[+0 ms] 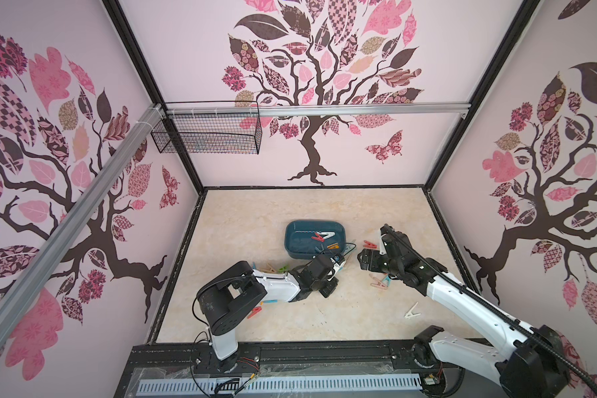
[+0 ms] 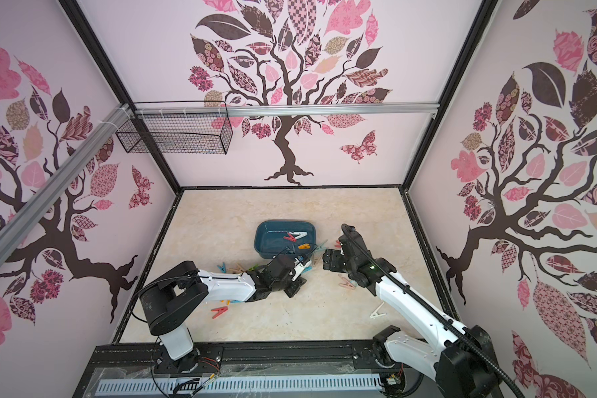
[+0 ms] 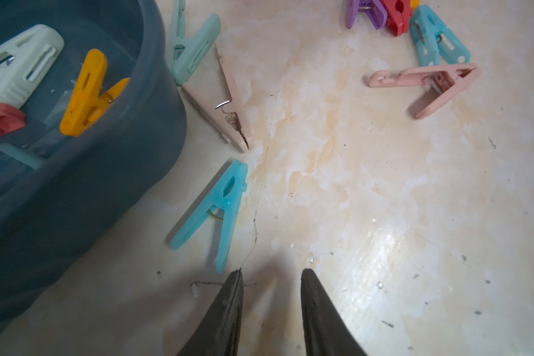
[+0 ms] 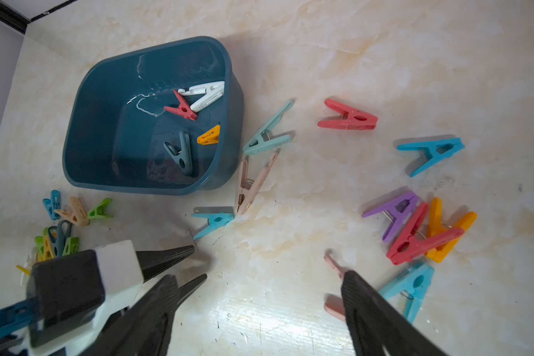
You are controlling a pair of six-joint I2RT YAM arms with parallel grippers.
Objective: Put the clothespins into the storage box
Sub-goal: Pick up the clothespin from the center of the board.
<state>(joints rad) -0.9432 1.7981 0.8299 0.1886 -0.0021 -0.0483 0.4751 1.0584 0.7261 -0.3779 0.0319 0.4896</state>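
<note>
Finding: the left pincer (image 3: 272,274) stands partly open and empty, low over the counter (image 3: 383,215). The light blue clothespin (image 3: 219,209) lies flat just ahead and off to one side, beside the storage box (image 3: 90,200). The box holds four clothespins.

The right pincer (image 4: 258,274) gapes wide, also empty.

We recommend shifting the left pincer sideways until the jaws straddle the body near the spring, not the splayed legs. We judge the beige clothespin (image 3: 225,108) close enough to get nudged.
</note>
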